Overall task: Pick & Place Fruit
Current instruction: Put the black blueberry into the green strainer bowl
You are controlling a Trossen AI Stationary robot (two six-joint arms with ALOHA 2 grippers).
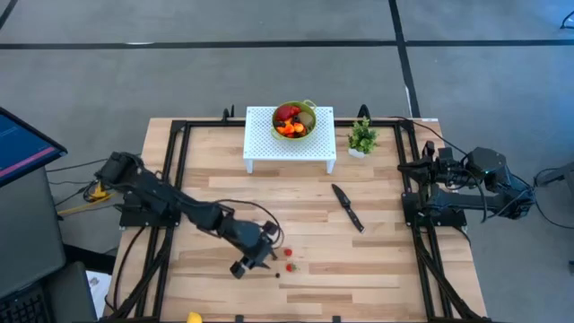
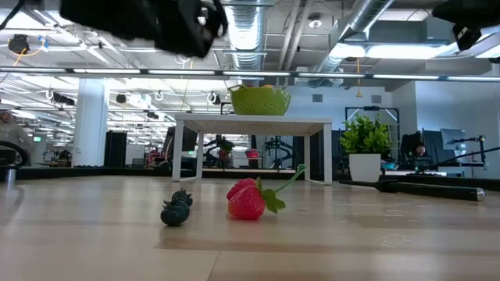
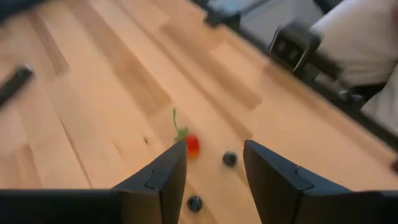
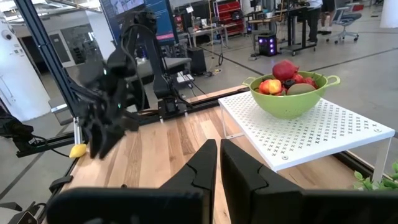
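My left gripper (image 1: pixel 272 256) hangs open above the near middle of the table, with nothing between its fingers (image 3: pixel 214 168). Just beyond its fingertips lie loose fruits: a red strawberry with a green stem (image 3: pixel 193 145) (image 2: pixel 246 200), a dark berry (image 3: pixel 229 159) and another dark berry (image 3: pixel 194 203) (image 2: pixel 176 211), each resting on the wood. A second small red fruit (image 1: pixel 291 266) lies close by. A green bowl (image 1: pixel 294 119) holding several fruits stands on a white perforated stand (image 1: pixel 269 148) at the far middle. My right gripper (image 4: pixel 219 163) is shut and parked at the right edge.
A black knife (image 1: pixel 347 207) lies right of centre. A small potted plant (image 1: pixel 362 136) stands beside the white stand. A yellow fruit (image 1: pixel 193 317) lies at the near edge. Black frame rails (image 1: pixel 175 179) run along the table's sides.
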